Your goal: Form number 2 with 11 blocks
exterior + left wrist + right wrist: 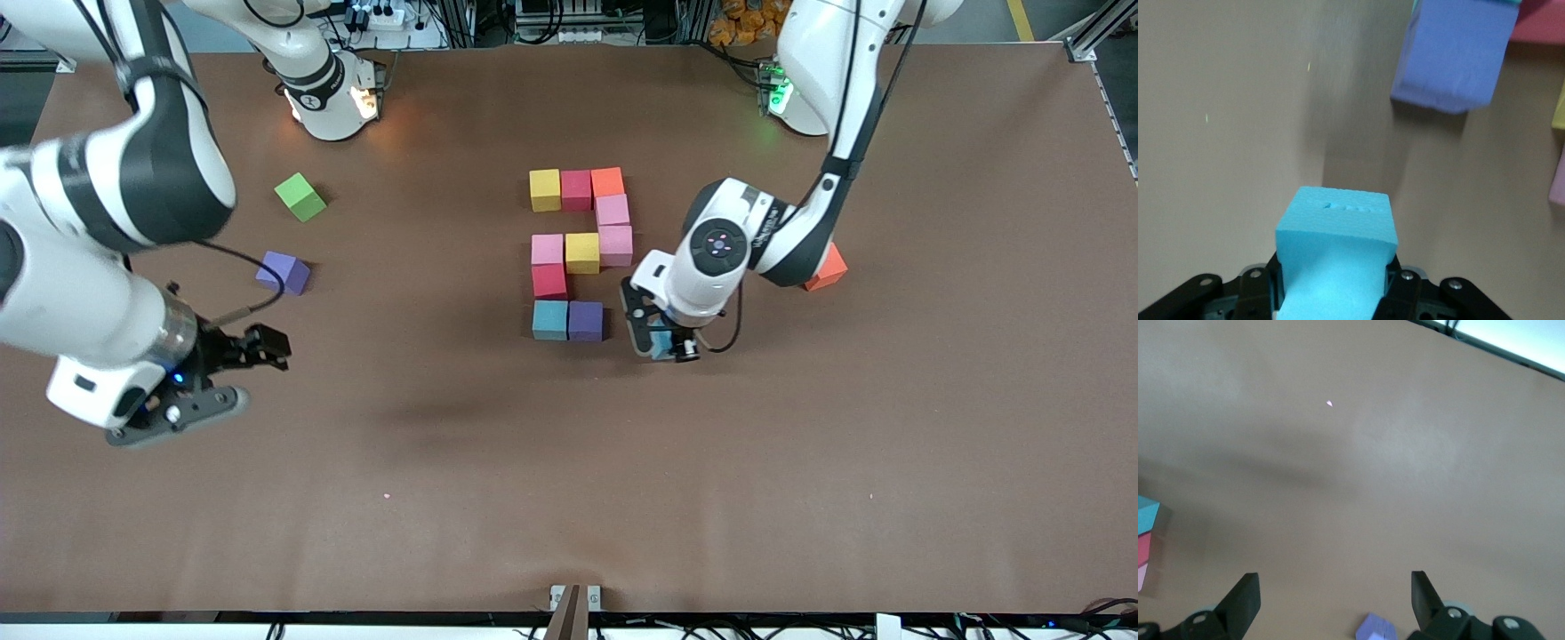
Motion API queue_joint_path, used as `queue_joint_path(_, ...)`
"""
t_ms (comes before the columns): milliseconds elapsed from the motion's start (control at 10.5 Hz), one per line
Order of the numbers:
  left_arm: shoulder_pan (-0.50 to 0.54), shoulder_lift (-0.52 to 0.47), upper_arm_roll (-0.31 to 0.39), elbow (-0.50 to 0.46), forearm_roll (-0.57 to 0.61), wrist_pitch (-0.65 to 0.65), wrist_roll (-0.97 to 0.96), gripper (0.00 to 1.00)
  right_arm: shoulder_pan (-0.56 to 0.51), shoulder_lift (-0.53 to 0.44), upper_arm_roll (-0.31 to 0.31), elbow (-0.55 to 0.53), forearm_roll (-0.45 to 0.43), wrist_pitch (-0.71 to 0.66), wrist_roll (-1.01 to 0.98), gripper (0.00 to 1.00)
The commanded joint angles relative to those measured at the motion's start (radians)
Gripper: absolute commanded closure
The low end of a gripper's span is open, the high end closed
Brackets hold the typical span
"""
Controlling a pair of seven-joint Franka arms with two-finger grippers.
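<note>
**Last block in hand: where the finish could slip**

We see the left pincer (662, 342) pinching a light blue block (1338, 247) just above the counter (800, 462), beside the purple block (585, 321) at the end of the figure's lowest row. The number 2 (580, 253) lies mid-counter with ten cubes down: yellow, red and orange on the row nearest the arms' bases, pink under the orange, then pink, yellow, pink, a red block (548, 281) below, and light blue with purple on the row nearest the front camera. The slot next to the purple block is open, toward the left arm's end of the counter.

We judge the main risk to be a sideways nudge. In the left wrist view the held block sits off-line from the purple one, so a crooked descent could clip its corner and push the whole bottom row askew. A tilted grip could also set the cube on an edge, leaving a gap. Opening while the fingers (1401, 293) touch the purple cube might drag it along.

The right pincer (191, 404) moves spread and empty over bare counter, near a loose purple block (284, 272) and a green block (300, 196). A spare orange block (827, 268) lies partly hidden under the left arm.
</note>
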Motion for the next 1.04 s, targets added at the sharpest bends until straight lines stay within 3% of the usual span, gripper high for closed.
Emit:
queue_joint_path(0, -0.011, 0.054, -0.002, 0.087, 0.019, -0.021, 0.01, 0.85, -0.035, -0.212, -0.074, -0.253, 0.135, 0.024, 0.021, 0.0)
queue_joint_path(190, -0.025, 0.068, -0.001, 0.104, 0.019, -0.033, 0.007, 0.85, -0.039, -0.286, -0.128, -0.282, 0.156, -0.011, 0.015, 0.0)
queue_joint_path(474, -0.053, 0.068, 0.001, 0.14, 0.018, -0.152, -0.052, 0.87, -0.094, -0.398, -0.134, -0.354, 0.119, 0.011, 0.01, 0.0)
queue_joint_path(949, -0.111, 0.1, 0.001, 0.141, 0.122, -0.17, -0.175, 0.87, -0.082, -0.461, -0.191, -0.457, 0.093, 0.117, 0.012, 0.0)
